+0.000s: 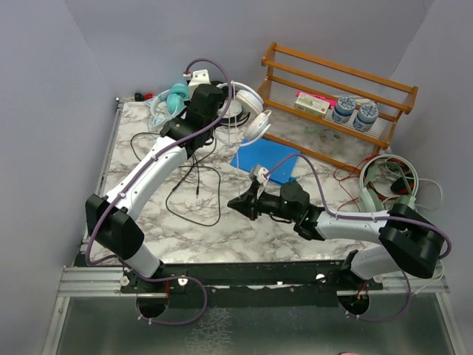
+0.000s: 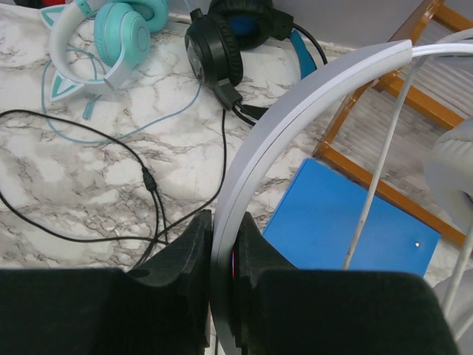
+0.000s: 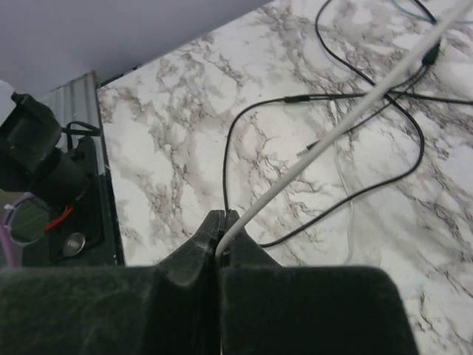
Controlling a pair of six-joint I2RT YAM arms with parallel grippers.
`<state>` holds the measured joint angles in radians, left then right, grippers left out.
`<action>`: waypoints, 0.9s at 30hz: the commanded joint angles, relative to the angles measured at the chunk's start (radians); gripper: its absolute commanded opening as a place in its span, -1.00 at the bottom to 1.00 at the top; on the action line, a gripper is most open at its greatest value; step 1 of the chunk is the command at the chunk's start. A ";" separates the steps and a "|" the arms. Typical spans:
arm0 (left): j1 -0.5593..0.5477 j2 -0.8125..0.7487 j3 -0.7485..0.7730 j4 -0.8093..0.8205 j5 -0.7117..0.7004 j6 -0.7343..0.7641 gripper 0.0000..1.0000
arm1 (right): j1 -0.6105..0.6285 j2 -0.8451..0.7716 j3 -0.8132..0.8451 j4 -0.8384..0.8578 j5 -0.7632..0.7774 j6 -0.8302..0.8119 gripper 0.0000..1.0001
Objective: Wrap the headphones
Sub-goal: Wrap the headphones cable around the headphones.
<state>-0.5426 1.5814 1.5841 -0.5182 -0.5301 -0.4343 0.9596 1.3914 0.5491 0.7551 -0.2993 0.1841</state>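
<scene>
Headsets are crowding the far side of the marble table (image 1: 222, 229). The teal headset (image 2: 111, 37) with cat ears and the black headset (image 2: 222, 44) with blue accents are lying side by side at the far left, and their thin cables are trailing loose over the marble. The white headset (image 1: 247, 111) is sitting just to their right, between them and the wooden rack (image 1: 332, 81). Its padded cups are hanging near the far edge of a blue sheet (image 2: 332, 222).

We are clamping its smooth white headband (image 2: 295, 103) with our left gripper (image 2: 224, 229). The jaws are standing only as far apart as the band is thick, one black pad pressing on each face.

A white cable (image 3: 332, 129) is running in a straight line across the table to our right gripper (image 3: 222, 222). We are pinching that cable there, with the jaws all but meeting around it. This gripper is hovering over the middle of the table, well above the marble, and loops of the black cable (image 3: 414, 148) are lying beyond its tips.
</scene>
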 commanded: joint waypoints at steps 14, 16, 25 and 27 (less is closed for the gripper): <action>0.066 -0.144 0.034 0.052 0.509 -0.197 -1.00 | -0.332 0.316 -0.139 0.645 -0.300 0.515 -0.99; 0.086 -0.141 0.034 0.070 0.599 -0.223 -1.00 | -0.390 0.420 -0.126 0.785 -0.398 0.607 -0.99; 0.124 -0.146 0.010 0.173 1.024 -0.139 -1.00 | -0.542 0.626 -0.006 0.972 -0.561 0.813 -0.99; 0.123 -0.145 0.003 0.173 1.110 -0.103 -1.00 | -0.562 0.591 0.018 0.883 -0.544 0.776 -0.99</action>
<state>-0.4191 1.4803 1.5650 -0.4950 0.2535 -0.5495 0.4347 2.0159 0.5495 1.5177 -0.8074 0.9615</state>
